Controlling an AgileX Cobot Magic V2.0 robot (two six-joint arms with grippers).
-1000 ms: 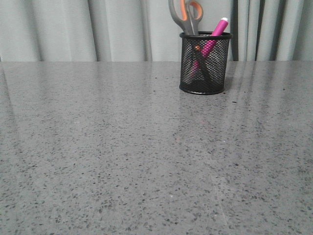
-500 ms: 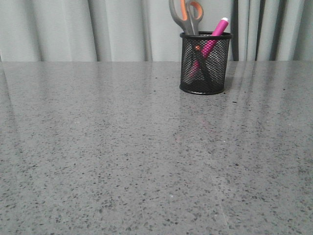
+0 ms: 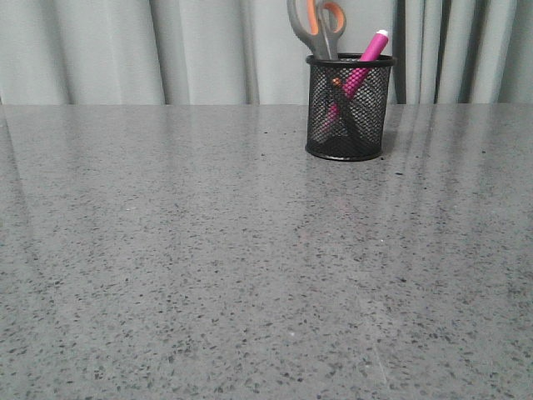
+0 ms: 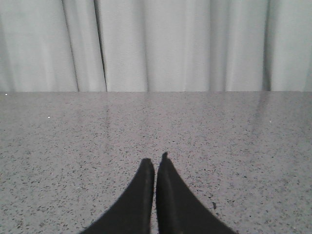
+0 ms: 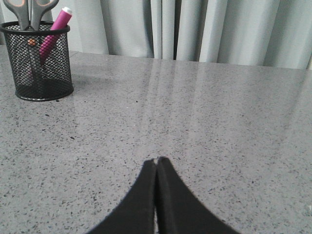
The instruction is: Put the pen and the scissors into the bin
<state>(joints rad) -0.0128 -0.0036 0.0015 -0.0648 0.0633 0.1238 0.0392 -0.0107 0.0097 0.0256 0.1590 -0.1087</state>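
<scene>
The black mesh bin [image 3: 349, 108] stands upright at the far side of the grey table, right of centre. The pink pen [image 3: 361, 67] leans inside it, its whitish cap above the rim. The scissors [image 3: 317, 27] stand in it too, blades down, grey and orange handles above the rim. The right wrist view shows the bin [image 5: 38, 61], the pen [image 5: 54, 28] and the scissors [image 5: 30, 10]. My right gripper [image 5: 156, 161] is shut and empty, low over the table, well away from the bin. My left gripper [image 4: 155, 161] is shut and empty. Neither gripper shows in the front view.
The speckled grey table [image 3: 208, 250] stretches wide around the bin. Pale pleated curtains [image 3: 125, 50] hang behind the table's far edge. Nothing else stands on the table in these views.
</scene>
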